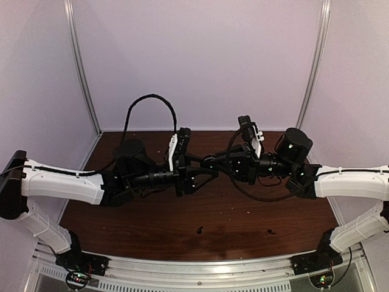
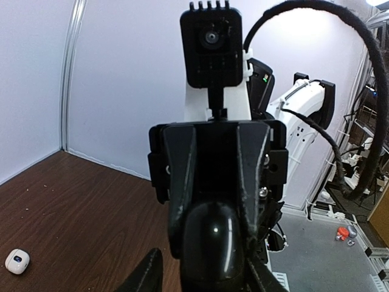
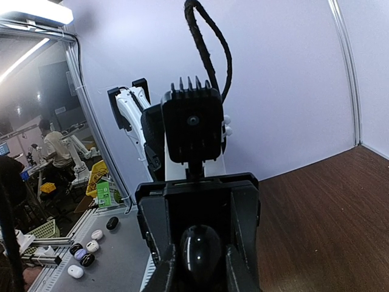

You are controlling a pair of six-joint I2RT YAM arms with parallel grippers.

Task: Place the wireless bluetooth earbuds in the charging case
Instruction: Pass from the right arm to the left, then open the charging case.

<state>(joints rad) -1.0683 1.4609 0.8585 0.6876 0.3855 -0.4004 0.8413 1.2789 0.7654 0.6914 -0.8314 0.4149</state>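
A glossy black charging case (image 3: 200,252) hangs in mid-air above the table's middle, where both arms meet (image 1: 211,163). My right gripper (image 3: 200,272) is shut on it, one finger pressed on each side. Facing it, my left gripper (image 2: 203,277) stands open around the case's (image 2: 213,240) other end. Brown table shows between its left finger (image 2: 144,275) and the case. Two tiny black earbuds lie on the table near the front, one (image 1: 199,230) at the middle and one (image 1: 271,231) to the right. I cannot tell whether the case's lid is up.
A small white case (image 2: 17,261) lies on the brown table (image 1: 152,219) to the right, hidden under the right arm in the top view. White walls close the back and sides. Cables loop over both wrists.
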